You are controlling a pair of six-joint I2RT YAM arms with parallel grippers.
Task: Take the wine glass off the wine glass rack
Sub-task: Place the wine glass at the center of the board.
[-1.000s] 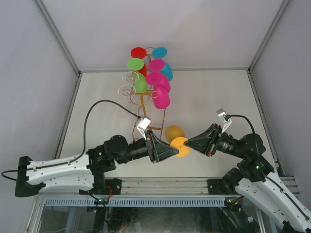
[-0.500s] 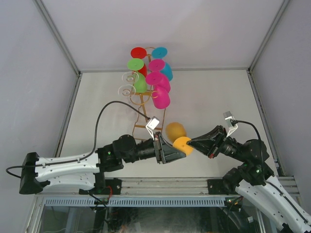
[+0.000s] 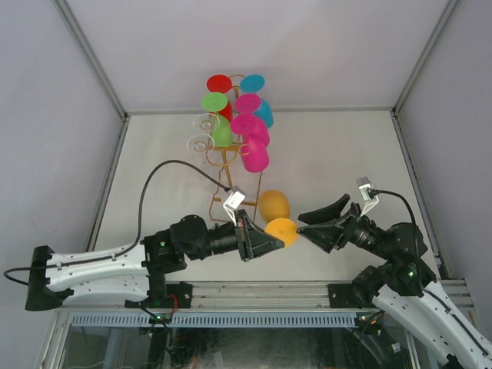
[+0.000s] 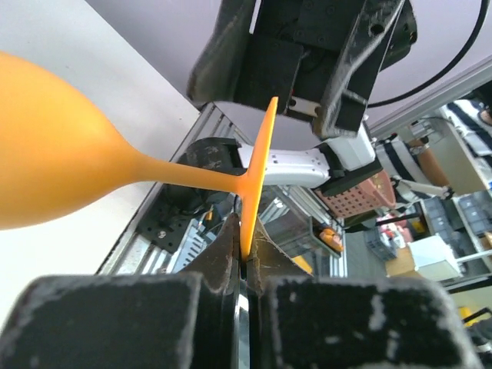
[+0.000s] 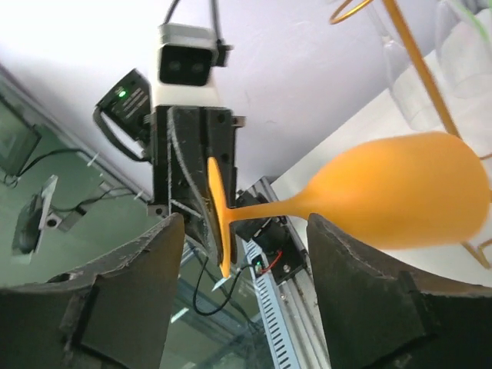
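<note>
Since half a second ago, your right hand (image 3: 302, 225) has opened and drawn back toward 3 o'clock. Only the left hand (image 3: 277, 240) now pinches the thin foot of the orange wine glass (image 3: 274, 206), held upside down at 5 o'clock from the rack (image 3: 227, 159). It looks light, stiff and smooth. That edge may slip, so the stem is probably safer.

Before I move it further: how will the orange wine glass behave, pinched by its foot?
Probably pivots easily: the left gripper pinches only the foot's thin edge, the orange wine glass hanging bowl-down. It looks opaque, perhaps plastic, so likely light. Laid down, its round bowl could roll.
</note>
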